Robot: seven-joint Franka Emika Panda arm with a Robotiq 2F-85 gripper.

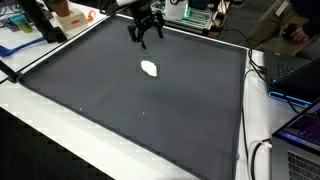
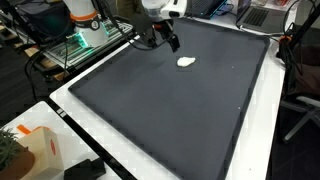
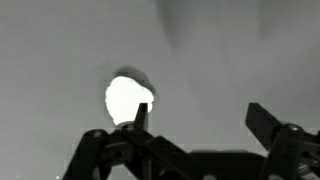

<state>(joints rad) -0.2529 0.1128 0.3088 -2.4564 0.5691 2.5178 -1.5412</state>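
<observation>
A small white lump [image 1: 150, 68] lies on the dark grey mat [image 1: 130, 110]; it also shows as the white lump [image 2: 186, 62] in both exterior views. My gripper [image 1: 145, 36] hangs open above the mat, a little behind the lump and not touching it; the gripper [image 2: 166, 41] holds nothing. In the wrist view the white lump [image 3: 128, 98] shows bright just beyond one of my fingers [image 3: 140, 117], while the gripper [image 3: 200, 118] has only bare mat between its fingers.
The mat [image 2: 170, 110] lies on a white table [image 1: 30, 130]. A beige box [image 1: 72, 14] and clutter stand at the back. Laptops [image 1: 300, 120] and cables line one side. A cardboard box [image 2: 35, 150] sits at a near corner.
</observation>
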